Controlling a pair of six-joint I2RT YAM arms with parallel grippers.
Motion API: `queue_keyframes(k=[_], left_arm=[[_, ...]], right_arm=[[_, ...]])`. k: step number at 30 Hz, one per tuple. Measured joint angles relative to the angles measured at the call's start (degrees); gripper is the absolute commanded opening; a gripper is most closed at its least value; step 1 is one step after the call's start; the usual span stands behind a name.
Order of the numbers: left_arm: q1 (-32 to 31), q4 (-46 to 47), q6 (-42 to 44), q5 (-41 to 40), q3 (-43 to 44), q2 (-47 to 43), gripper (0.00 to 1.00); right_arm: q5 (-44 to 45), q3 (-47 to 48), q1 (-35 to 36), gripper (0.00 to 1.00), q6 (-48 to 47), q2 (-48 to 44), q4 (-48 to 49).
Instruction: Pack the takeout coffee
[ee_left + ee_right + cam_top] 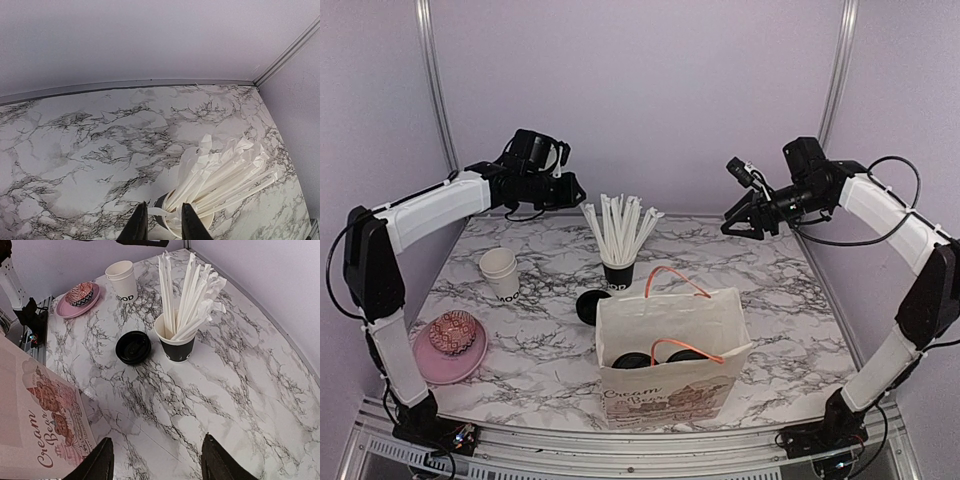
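Note:
Two takeout coffees stand inside the white paper bag [670, 385] at the table's front centre; only their black lids [632, 360] [686, 356] show through the bag's open top. The bag's printed side also shows in the right wrist view [45, 440]. My left gripper [567, 190] hangs high at the back left, its fingers a little apart and empty, above the black cup of straws [192, 220]. My right gripper [740, 222] hangs high at the back right, partly open and empty over bare marble [210, 405].
The black cup of white straws [618, 272] stands behind the bag, with a loose black lid [588, 305] to its left. Stacked lidless white cups [500, 272] stand at the left. A pink plate [432, 367] holding a patterned bowl sits at the front left.

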Motion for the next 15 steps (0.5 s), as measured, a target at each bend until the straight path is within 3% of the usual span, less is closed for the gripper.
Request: queue_keyframes(k=[15], left_arm=[[0.0, 1.4, -1.0, 0.4, 0.0, 1.8, 0.29]], right_arm=[[0.0, 0.0, 0.0, 0.56, 0.0, 0.0, 0.0]])
